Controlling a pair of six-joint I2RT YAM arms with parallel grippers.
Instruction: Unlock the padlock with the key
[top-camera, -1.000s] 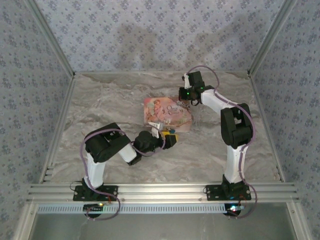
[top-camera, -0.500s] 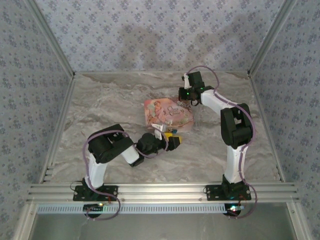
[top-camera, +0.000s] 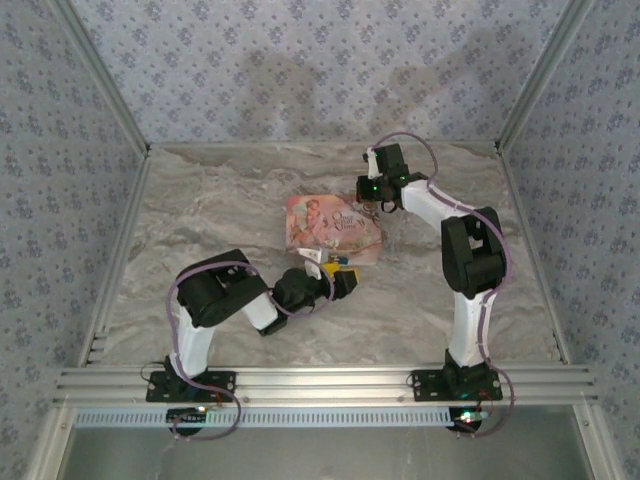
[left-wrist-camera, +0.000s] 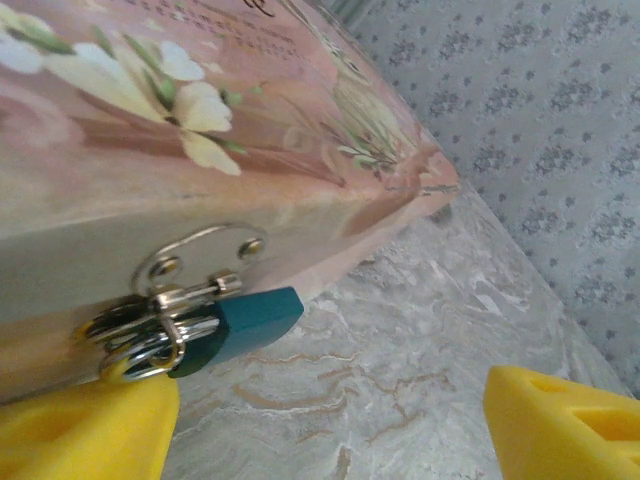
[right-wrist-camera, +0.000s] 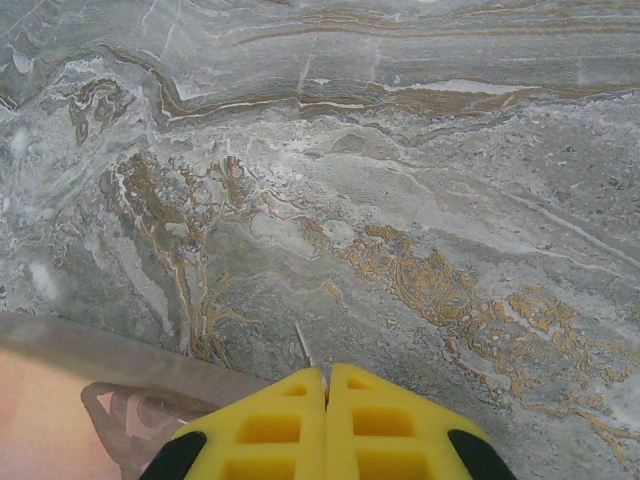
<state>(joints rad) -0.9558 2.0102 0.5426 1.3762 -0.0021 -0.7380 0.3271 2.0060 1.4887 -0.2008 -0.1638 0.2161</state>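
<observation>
padlock (left-wrist-camera: 243, 322): teal, hangs with metal rings from the hasp on the front of the pink floral box (left-wrist-camera: 200, 130) | left pincer (left-wrist-camera: 320, 425): yellow fingers apart, low before the padlock | right pincer (right-wrist-camera: 327, 375): fingers pressed together, over the counter (right-wrist-camera: 420, 180) at the box's far edge

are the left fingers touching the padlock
Cannot tell. In the left wrist view one of the left fingers sits right below the padlock with no clear gap or contact; the other is well apart, over bare table.
</observation>
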